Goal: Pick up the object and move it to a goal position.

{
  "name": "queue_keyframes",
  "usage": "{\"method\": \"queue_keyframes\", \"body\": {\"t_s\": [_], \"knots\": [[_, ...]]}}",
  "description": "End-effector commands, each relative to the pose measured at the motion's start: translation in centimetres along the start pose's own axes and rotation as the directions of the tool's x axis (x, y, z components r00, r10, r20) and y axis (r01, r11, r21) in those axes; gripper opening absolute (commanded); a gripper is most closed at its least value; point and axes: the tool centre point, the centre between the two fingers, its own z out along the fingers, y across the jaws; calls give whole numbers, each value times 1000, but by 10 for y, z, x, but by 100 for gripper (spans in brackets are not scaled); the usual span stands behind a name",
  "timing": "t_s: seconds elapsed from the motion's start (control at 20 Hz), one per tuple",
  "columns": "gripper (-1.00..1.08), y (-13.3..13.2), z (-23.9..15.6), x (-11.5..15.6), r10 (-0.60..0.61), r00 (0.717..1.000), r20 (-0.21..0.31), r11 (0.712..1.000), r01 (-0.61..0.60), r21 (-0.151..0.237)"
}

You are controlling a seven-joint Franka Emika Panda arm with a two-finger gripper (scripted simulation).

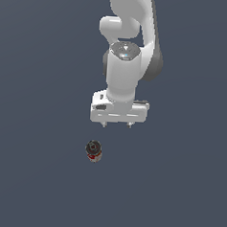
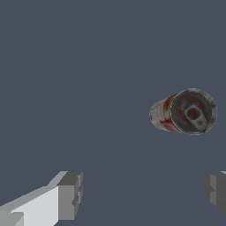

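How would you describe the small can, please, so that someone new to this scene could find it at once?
Start at the white robot arm that hangs over the plain dark grey floor, and follow it down to its open gripper. Just beyond the gripper, toward the exterior view's left, stands the can, touching nothing. It is the only loose thing, small, with a dark round top and red-and-white sides.

Can (image 1: 93, 151) showing dark grey round top with paler grey rim and pull tab; sides wearing red-and-white label. Arm (image 1: 123, 63) rendering glossy white with grey shading at joints. Gripper (image 2: 141, 194) showing white body, mid-grey fingers (image 2: 69, 195). Ground (image 1: 34, 177) appearing flat, uniform slate blue-grey, no pattern.
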Motion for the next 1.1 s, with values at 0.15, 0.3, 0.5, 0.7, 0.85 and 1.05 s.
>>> {"method": "queue_keyframes", "body": {"t_s": [0.15,0.3,0.5,0.7,0.85,1.05], "knots": [[100,10,7,8,-71,997,10,997,71,-1],[100,18,13,14,-124,992,17,992,124,0],[100,31,22,22,-209,977,27,978,209,3],[100,45,32,31,-295,955,38,955,295,9],[100,56,40,36,-358,933,45,934,358,16],[100,70,50,42,-432,900,51,902,432,26]]}}
